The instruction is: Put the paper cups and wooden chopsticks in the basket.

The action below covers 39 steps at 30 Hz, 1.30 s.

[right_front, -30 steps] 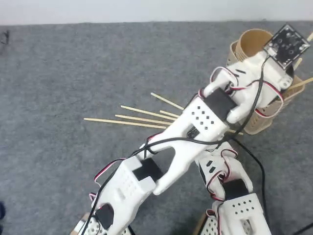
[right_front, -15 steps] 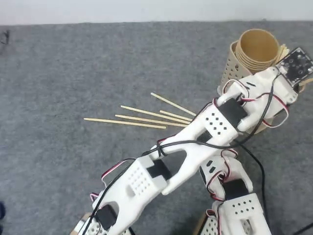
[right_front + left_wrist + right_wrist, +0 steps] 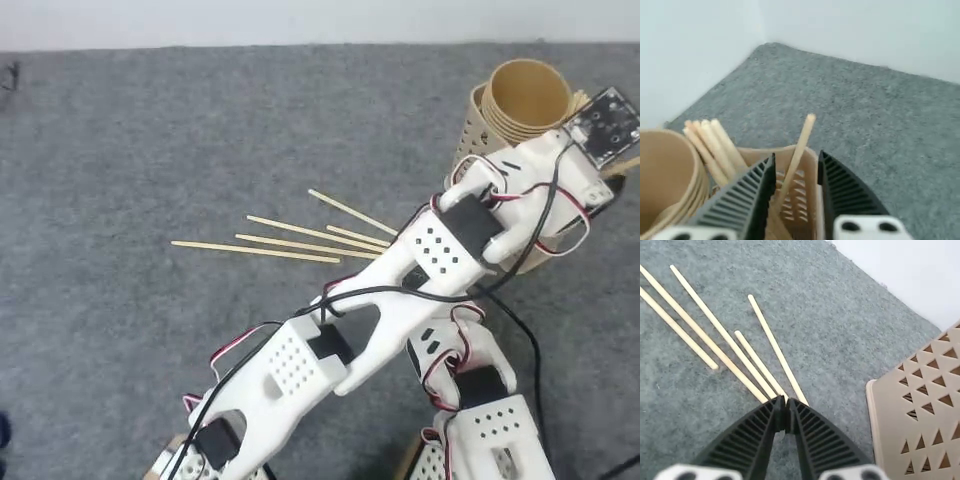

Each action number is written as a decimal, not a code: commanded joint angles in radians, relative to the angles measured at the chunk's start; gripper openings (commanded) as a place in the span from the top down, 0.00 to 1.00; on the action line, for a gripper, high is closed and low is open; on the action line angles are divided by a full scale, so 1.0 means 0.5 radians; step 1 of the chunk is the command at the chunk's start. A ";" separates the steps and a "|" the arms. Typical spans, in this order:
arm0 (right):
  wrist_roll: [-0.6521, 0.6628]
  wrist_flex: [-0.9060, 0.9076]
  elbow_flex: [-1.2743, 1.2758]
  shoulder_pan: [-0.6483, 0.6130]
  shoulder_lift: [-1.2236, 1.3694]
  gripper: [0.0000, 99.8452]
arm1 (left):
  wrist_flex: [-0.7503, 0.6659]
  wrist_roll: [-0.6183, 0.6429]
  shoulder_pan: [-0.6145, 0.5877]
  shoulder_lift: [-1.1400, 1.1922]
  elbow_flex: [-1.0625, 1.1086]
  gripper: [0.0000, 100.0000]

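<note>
Left pincer (image 3: 796, 156) is held over the basket (image 3: 468, 135), jaws part open, nothing clamped. One chopstick (image 3: 804, 135) is seen standing tilted in the gap between the jaws, lower end inside the basket; contact with a jaw cannot be told. Other sticks (image 3: 715, 142) and the stacked paper cups (image 3: 527, 92) are lodged in the basket. Right pincer (image 3: 785, 410) is closed tight, empty, held low over the grey worktop (image 3: 150, 130), just beside the near ends of the loose chopsticks (image 3: 720, 335).
</note>
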 commanded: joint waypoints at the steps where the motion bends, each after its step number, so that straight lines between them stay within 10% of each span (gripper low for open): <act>1: 0.025 0.005 0.034 -0.002 -0.020 0.99 | 0.132 -0.018 -0.080 -0.046 -0.207 0.88; 12: 0.021 0.002 0.034 -0.002 -0.023 0.99 | 1.749 -0.930 -0.571 -0.295 -0.882 0.88; 18: 0.021 0.002 0.034 -0.005 -0.026 0.99 | 1.731 -1.160 -1.126 -0.592 -0.416 0.88; 29: 0.021 -0.002 0.034 0.002 -0.023 0.99 | 1.691 -2.004 -1.356 -1.418 1.404 0.88; 39: 0.021 -0.002 0.034 0.005 -0.023 0.99 | 1.188 -2.038 -1.617 -1.335 2.150 0.88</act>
